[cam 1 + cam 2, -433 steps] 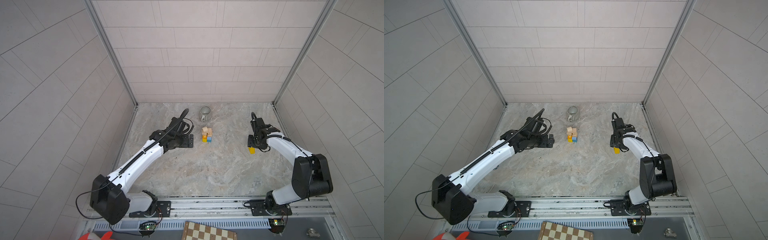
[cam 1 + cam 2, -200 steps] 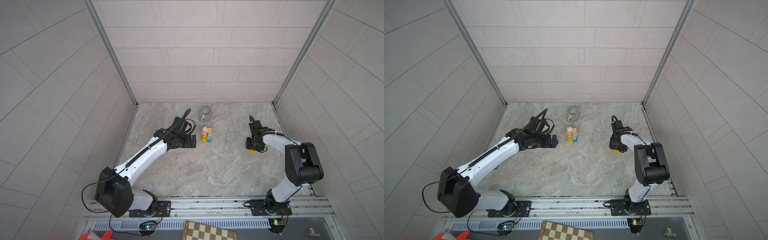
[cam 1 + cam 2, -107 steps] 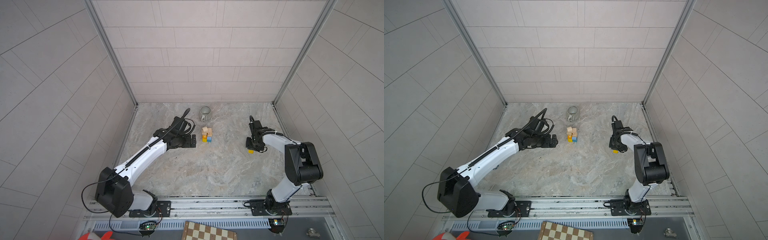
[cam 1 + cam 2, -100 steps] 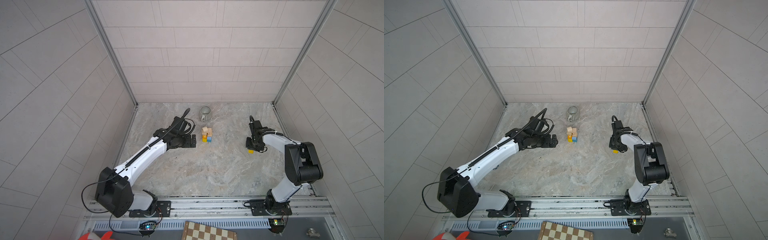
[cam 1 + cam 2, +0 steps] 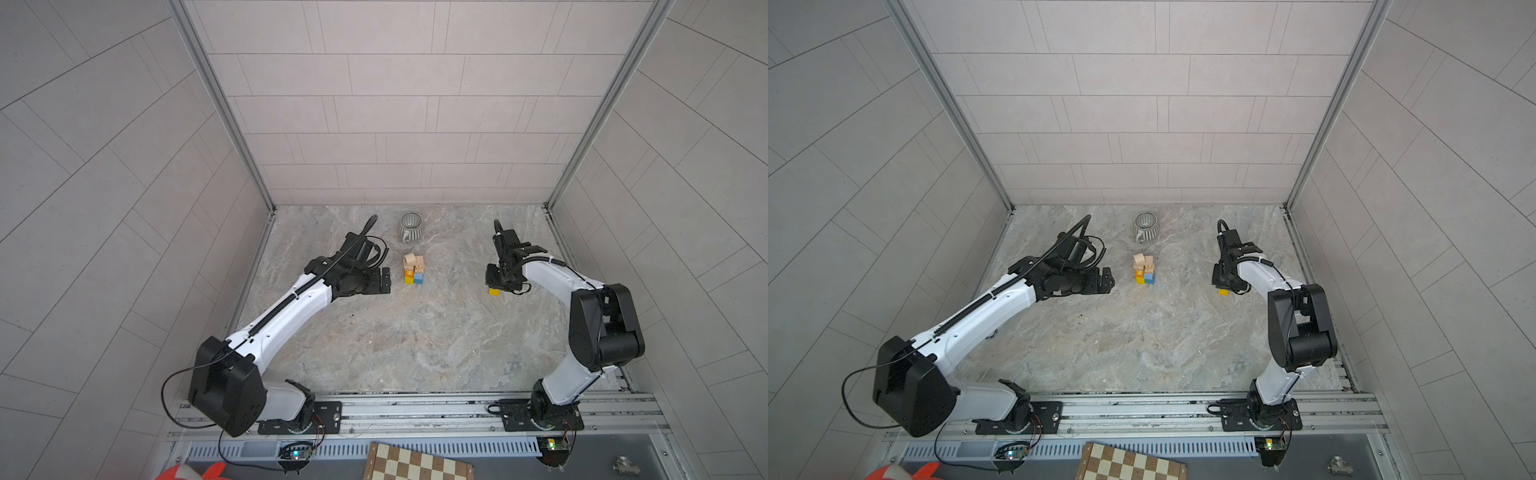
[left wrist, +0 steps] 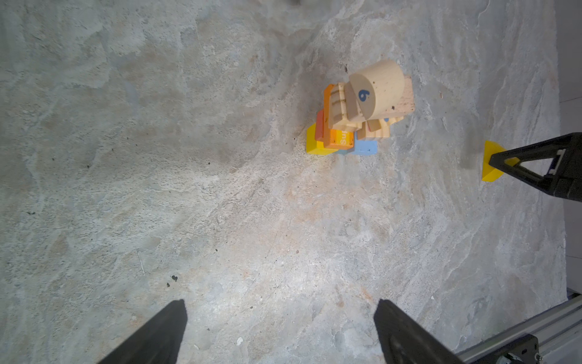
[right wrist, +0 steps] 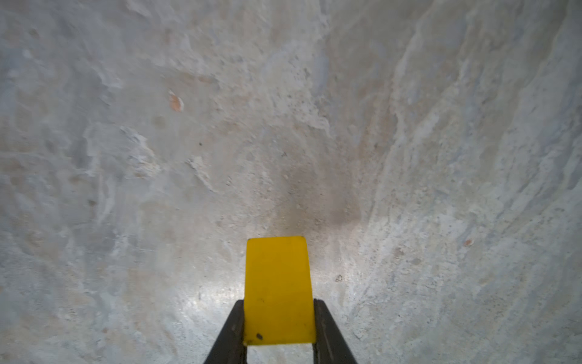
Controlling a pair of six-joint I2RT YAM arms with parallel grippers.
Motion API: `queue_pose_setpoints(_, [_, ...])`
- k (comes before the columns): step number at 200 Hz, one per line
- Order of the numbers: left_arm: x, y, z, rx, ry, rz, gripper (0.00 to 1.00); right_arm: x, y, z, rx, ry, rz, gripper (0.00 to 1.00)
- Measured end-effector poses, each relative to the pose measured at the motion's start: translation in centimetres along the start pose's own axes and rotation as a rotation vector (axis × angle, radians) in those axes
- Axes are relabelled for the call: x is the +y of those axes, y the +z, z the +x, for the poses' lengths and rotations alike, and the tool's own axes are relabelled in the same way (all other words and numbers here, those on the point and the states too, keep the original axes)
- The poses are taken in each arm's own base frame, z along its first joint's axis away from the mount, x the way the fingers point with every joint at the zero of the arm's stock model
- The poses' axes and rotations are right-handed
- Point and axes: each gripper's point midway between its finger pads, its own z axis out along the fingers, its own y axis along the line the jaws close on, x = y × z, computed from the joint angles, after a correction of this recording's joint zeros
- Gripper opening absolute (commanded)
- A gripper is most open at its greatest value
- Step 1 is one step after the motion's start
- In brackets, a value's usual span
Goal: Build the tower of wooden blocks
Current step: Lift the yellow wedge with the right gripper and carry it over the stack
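Reaching low, right claw (image 7: 278, 302) clamped on yellow block (image 7: 278, 271); left claw (image 6: 280, 302) spread wide beside wood block tower (image 6: 359, 113)

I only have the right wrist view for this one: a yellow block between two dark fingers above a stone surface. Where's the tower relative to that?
Observer: In both top views the wood block tower stands near the middle of the table. The yellow block sits well apart from it, to the right.
Operator: Is the other arm on the tower?
Observer: No. The left gripper is wide open and empty, and there is a gap between it and the tower's left side.
Operator: What's on top of the stack?
Observer: In the left wrist view, a rounded plain-wood block marked 6 is lying on its side.
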Motion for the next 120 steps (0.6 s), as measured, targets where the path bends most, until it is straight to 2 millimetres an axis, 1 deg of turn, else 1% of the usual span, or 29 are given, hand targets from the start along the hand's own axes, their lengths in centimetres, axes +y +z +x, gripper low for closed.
queue_pose_setpoints(39, [0.9,-0.6,-0.3,-0.029,-0.04,-0.004,1.0,4.0,-2.3,-2.2,-0.054,-0.068,-0.05,0.22])
queue_pose_setpoints(81, [1.8,-0.7,-0.8,-0.037,-0.079,-0.008,1.0,8.9,-3.7,-3.5,-0.081,-0.16,-0.076,0.22])
queue_pose_setpoints(120, [3.1,-0.9,-1.6,-0.046,-0.143,-0.004,1.0,13.0,-4.7,-4.8,-0.098,-0.223,-0.098,0.22])
